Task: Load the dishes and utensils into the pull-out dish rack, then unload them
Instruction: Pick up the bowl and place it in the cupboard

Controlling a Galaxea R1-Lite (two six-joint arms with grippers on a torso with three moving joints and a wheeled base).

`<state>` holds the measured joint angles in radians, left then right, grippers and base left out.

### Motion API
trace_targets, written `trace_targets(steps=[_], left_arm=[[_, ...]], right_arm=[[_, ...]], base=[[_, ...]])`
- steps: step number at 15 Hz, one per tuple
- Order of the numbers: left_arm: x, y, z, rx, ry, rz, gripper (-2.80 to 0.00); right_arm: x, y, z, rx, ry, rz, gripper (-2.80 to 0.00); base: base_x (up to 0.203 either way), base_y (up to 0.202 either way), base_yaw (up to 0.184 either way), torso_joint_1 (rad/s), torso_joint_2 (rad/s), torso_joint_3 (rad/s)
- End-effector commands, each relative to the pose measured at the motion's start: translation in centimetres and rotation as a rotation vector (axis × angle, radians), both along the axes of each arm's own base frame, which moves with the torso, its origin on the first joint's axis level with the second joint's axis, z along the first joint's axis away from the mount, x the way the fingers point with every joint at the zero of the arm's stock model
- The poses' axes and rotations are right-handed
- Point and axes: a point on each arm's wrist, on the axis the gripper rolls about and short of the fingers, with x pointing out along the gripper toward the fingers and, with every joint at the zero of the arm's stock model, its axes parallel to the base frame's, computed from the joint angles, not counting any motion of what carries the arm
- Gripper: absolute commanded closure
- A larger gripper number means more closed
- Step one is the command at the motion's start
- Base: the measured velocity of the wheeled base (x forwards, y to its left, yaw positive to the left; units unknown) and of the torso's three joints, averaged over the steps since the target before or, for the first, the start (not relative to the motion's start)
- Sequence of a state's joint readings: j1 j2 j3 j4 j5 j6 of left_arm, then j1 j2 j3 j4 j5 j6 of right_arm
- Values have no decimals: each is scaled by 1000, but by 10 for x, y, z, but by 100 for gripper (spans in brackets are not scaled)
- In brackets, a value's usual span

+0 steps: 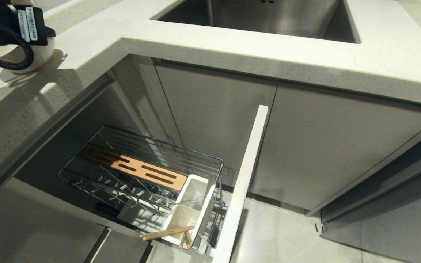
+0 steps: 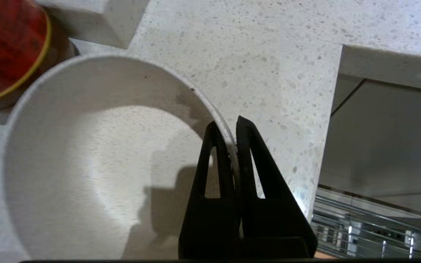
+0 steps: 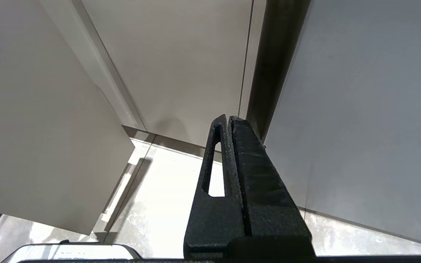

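L gripper (image 2: pixel 232 126) is pinching the bowl (image 2: pixel 97 164) rim, fingers closed on it, one inside, one outside; bowl is sitting on tabletop (image 2: pixel 269 54) at 10 o'clock in head view. Pull-out dish rack (image 1: pixel 141 171) is standing open at 7 o'clock w/ chopsticks (image 1: pixel 166 232) in its caddy (image 1: pixel 190 208). R gripper (image 3: pixel 228 118) is hanging closed, empty.

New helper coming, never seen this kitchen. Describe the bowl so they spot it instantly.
Start at the speckled countertop left of the steel sink. The bowl sits there, its rim pinched by the left gripper. It is off-white and empty, unlike the red can beside it.
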<state>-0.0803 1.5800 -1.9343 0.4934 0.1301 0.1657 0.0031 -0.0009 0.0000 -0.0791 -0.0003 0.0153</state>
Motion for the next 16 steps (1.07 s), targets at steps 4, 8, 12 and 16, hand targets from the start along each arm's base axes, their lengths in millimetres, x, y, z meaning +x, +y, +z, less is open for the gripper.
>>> trace_targets(steps=[4,8,12,16], left_arm=[[-45,-8,25,-11,-125,-51,0],[-98,-15,42,-16,-221,-145,0],[-149,-15,54,-90,-313,-228,0],[-170,-13,51,-408,-289,-335,0]], right_arm=[[2,0,-7,1,26,0,0],[2,0,-7,0,26,0,0],[2,0,-7,0,26,0,0],[2,0,-7,1,26,0,0]], base=[[0,0,0,0,0,0],[0,0,0,0,0,0],[0,0,0,0,0,0],[0,0,0,0,0,0]])
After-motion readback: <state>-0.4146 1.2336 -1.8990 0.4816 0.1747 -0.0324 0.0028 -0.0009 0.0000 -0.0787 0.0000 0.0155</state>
